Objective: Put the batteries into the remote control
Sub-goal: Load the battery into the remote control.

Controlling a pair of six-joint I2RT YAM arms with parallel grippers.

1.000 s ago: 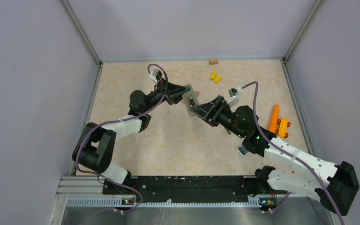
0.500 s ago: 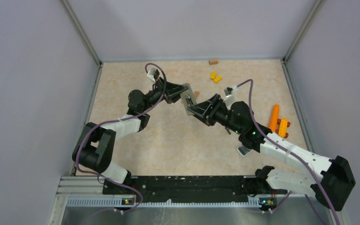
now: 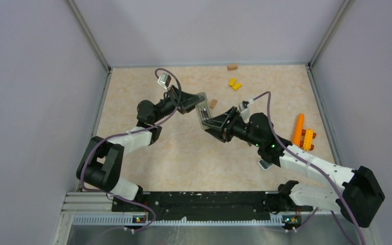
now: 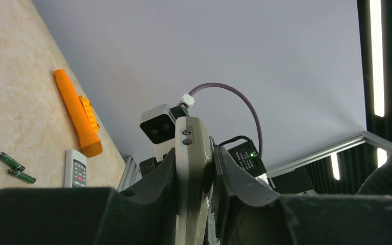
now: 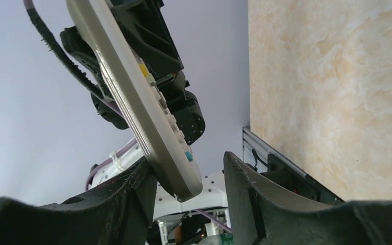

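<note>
My left gripper [image 3: 196, 104] is shut on a grey remote control [image 3: 202, 110] and holds it above the table at mid-back. In the left wrist view the remote [image 4: 191, 138] stands edge-on, clamped between my fingers [image 4: 158, 178]. My right gripper [image 3: 211, 123] is open around the remote's lower end. In the right wrist view the remote [image 5: 132, 97] leans on the left finger [image 5: 140, 189], with a gap to the right finger. Two thin dark batteries [image 4: 10, 161] lie on the table in the left wrist view. I cannot make them out in the top view.
An orange stick [image 3: 298, 128] and an orange-yellow brick [image 3: 309, 138] lie at the right. A small white remote [image 3: 264, 164] lies under my right arm. Yellow blocks [image 3: 234, 83] and brown blocks [image 3: 232, 67] lie at the back. Walls close in three sides.
My left gripper has kept the remote almost in place. My right gripper has barely moved and stays at the remote's lower end.
</note>
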